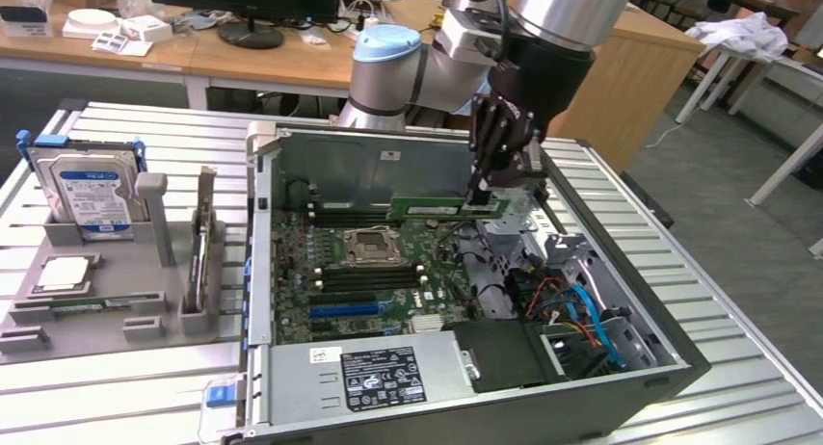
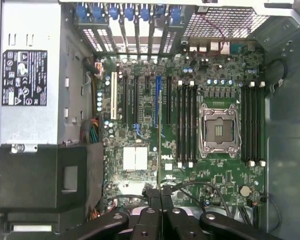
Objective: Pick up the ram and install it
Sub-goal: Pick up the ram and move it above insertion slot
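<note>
- Exterior view showed the end effector reaching down from the arm into the open computer case, its dark fingers clamped on one end of the ram.
- Wrist view gave the same grip from above: the end effector was pinched narrow, with the ram seen edge-on as a thin line running out from between the fingers.
- The ram was a long green stick held level, its long edge parallel to the board and raised inside the case; whether it touched anything below could not be told.
- In the exterior view it hung near the far bank of black memory slots, beside the back wall of the case.
- In the wrist view its edge crossed the motherboard between a blue expansion slot and a bank of black memory slots.
- The processor socket sat open in the middle of the motherboard, with a second slot bank on its near side.
- A power supply with a black label filled the near end of the case.
- Coloured cables lay in the bay at the exterior view's right.
- On the exterior view's left, well apart from the case, a grey holder carried an upright hard drive and a flat square processor chip.
- Everything stood on a slatted metal surface.
</note>
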`<state>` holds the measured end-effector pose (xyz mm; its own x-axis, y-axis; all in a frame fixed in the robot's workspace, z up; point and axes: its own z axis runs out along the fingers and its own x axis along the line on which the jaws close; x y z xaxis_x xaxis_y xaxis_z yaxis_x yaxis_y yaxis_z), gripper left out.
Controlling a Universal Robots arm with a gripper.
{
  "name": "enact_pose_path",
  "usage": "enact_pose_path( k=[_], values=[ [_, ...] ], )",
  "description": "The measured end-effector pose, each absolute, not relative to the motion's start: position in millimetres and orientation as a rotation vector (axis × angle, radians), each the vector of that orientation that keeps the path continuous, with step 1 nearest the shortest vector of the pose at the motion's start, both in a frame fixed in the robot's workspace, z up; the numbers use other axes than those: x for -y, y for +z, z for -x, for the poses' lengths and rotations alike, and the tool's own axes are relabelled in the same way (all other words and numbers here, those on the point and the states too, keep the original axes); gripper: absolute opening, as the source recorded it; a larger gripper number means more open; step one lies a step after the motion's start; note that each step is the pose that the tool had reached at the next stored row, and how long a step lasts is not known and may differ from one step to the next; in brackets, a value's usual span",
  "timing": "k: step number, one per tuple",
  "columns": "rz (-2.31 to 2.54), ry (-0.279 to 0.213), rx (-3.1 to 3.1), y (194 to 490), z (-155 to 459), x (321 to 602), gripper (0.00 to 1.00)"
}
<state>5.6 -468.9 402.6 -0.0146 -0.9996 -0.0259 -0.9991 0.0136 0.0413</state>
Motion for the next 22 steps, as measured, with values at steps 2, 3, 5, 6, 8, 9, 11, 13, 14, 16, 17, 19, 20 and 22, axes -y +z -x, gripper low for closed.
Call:
enact_pose_path(
  k=[2, 3, 5, 6, 8, 9, 11, 13, 14, 16, 17, 19, 20, 22],
  values=[
    [-2.185, -0.075, 2.242, 402.5, -3.8, 468.9, 0.11],
    [-2.179, -0.075, 2.248, 402.5, -2.7, 468.9, 0.11],
    [-2.172, -0.075, 2.255, 402.3, -0.1, 468.9, 0.11],
    [-2.170, -0.075, 2.257, 402.4, 1.8, 468.9, 0.11],
    [-2.169, -0.075, 2.258, 402.4, 6.6, 468.9, 0.11],
    [-2.168, -0.075, 2.259, 402.4, 9.1, 468.9, 0.11],
    [-2.166, -0.075, 2.261, 402.3, 11.2, 468.9, 0.11],
    [-2.166, -0.075, 2.261, 402.3, 11.2, 468.9, 0.11],
    [-2.166, -0.075, 2.261, 402.3, 11.2, 468.9, 0.11],
    [-2.166, -0.075, 2.261, 402.2, 11.7, 468.7, 0.11],
    [-2.166, -0.075, 2.261, 402.1, 12.3, 468.2, 0.11],
    [-2.166, -0.075, 2.261, 402.3, 13.7, 466.2, 0.11],
    [-2.166, -0.075, 2.261, 402.2, 14.5, 465.1, 0.11],
    [-2.166, -0.075, 2.261, 402.0, 16.1, 462.7, 0.11]
  ],
)
